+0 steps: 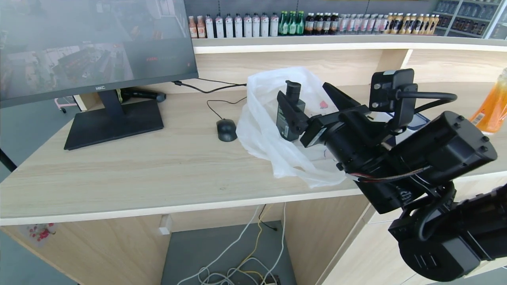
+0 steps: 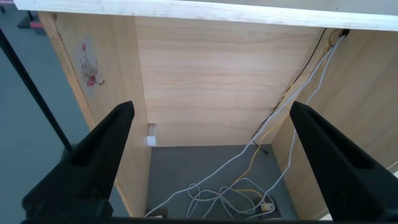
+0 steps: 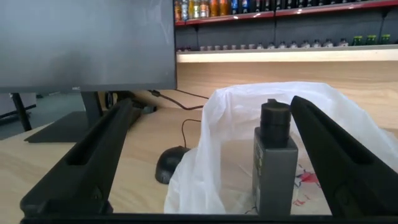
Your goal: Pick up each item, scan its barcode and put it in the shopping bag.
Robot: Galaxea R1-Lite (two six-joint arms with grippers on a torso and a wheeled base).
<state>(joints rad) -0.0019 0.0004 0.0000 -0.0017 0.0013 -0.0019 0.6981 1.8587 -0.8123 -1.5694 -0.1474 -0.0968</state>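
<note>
A white plastic shopping bag (image 1: 259,134) (image 3: 202,180) lies open on the wooden counter (image 1: 158,166). A dark green bottle (image 1: 283,126) (image 3: 275,168) with a black cap stands upright inside it. My right gripper (image 1: 302,90) (image 3: 211,124) hovers at the bag's mouth, open wide, with the bottle beyond its fingertips and nearer one of them. The fingers do not appear to touch it. My left gripper (image 2: 212,112) is open and holds nothing, low down and facing the space under the counter. An orange bottle (image 1: 493,105) stands at the counter's far right.
A monitor (image 1: 95,43) on a black stand fills the left of the counter, with a black handheld device (image 1: 142,95) behind it. A mouse (image 1: 226,130) lies just left of the bag. Cables (image 2: 249,180) hang under the counter. A raised shelf (image 1: 317,41) carries several bottles.
</note>
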